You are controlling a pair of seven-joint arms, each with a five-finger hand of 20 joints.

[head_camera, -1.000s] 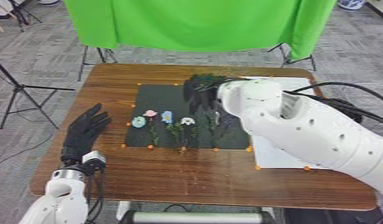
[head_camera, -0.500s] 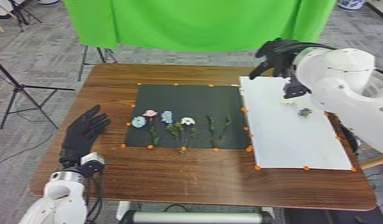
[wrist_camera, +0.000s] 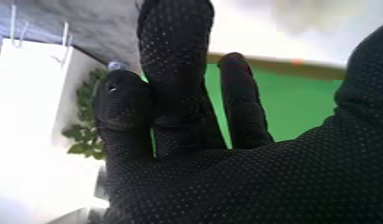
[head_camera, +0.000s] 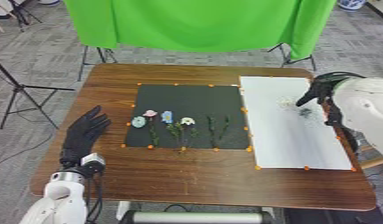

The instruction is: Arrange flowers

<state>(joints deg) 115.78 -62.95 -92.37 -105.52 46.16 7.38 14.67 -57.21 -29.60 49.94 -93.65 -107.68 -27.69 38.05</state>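
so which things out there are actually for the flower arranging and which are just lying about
For the job:
- flower heads and green stems on the black sheet
- white sheet, probably, with small blooms on it

Just about:
- green cloth behind the table
- tripod on the left
- leafy plant

Harsh glare, right wrist view
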